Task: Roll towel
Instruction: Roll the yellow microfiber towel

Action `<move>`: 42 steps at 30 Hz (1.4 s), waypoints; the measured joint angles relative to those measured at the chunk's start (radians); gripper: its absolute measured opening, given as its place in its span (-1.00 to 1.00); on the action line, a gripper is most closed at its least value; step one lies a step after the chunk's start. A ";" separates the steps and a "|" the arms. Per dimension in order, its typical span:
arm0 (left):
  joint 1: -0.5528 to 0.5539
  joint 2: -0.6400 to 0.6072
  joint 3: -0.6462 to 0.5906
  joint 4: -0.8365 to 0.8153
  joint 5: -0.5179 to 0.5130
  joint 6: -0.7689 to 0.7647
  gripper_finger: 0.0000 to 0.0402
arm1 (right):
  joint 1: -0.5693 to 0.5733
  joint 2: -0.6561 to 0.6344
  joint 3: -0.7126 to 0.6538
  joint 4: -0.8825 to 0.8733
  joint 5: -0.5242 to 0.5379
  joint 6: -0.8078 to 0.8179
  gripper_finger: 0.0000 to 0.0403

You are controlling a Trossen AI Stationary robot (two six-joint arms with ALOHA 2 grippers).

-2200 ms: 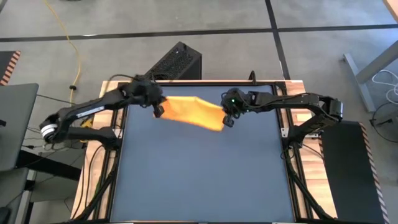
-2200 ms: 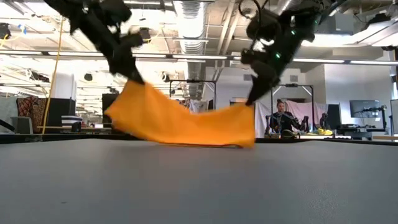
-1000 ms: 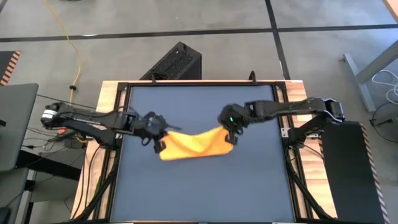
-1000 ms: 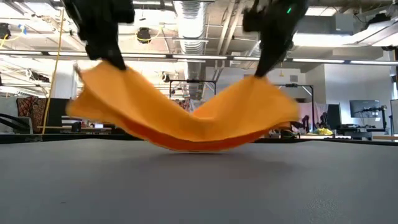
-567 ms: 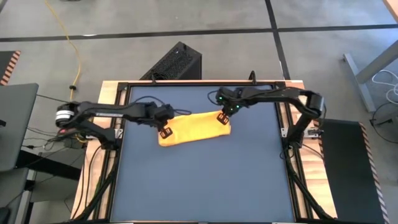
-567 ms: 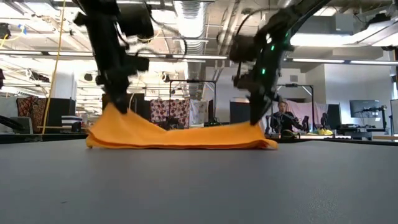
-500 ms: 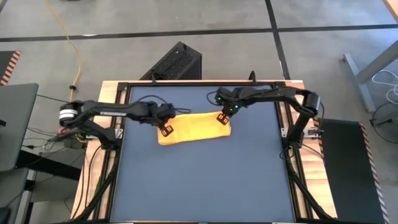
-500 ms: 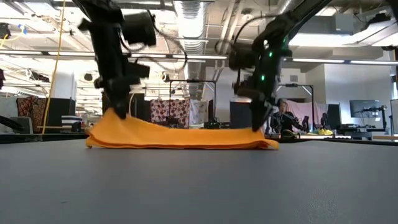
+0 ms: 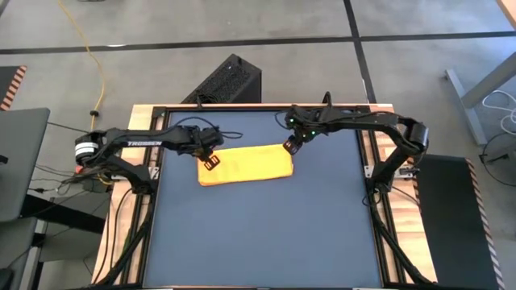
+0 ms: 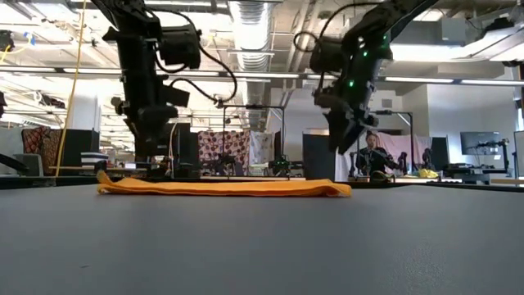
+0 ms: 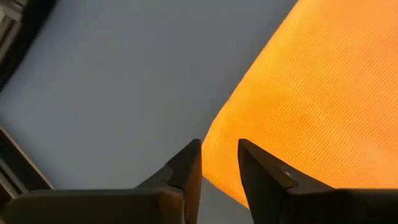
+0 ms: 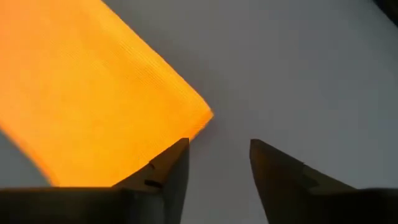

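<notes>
With the towel [image 9: 246, 165] flat on the tabletop [image 9: 258, 234], the left gripper [image 9: 209, 162] and right gripper [image 9: 289, 146] hover spread and empty at its far corners; rolling requires regripping one edge.

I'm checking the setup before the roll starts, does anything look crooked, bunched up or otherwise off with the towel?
Nothing stands out. The towel lies flat on the dark tabletop, only slightly slanted to its edges. Both tools are open and clear of it: the left tool at one far corner, the right tool at the other.
</notes>
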 joint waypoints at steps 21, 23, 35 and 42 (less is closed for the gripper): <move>-0.121 -0.108 -0.166 0.419 0.272 -0.035 -0.29 | 0.118 -0.007 -0.321 0.466 -0.049 0.396 0.18; -0.128 -0.108 -0.192 0.447 0.273 -0.057 -0.29 | 0.133 -0.007 -0.341 0.506 -0.048 0.422 0.18; -0.131 -0.108 -0.211 0.509 0.286 -0.063 -0.29 | 0.206 -0.008 -0.361 0.530 0.057 0.507 0.17; -0.131 -0.108 -0.211 0.511 0.284 -0.074 -0.29 | 0.226 -0.006 -0.361 0.471 0.137 0.638 0.16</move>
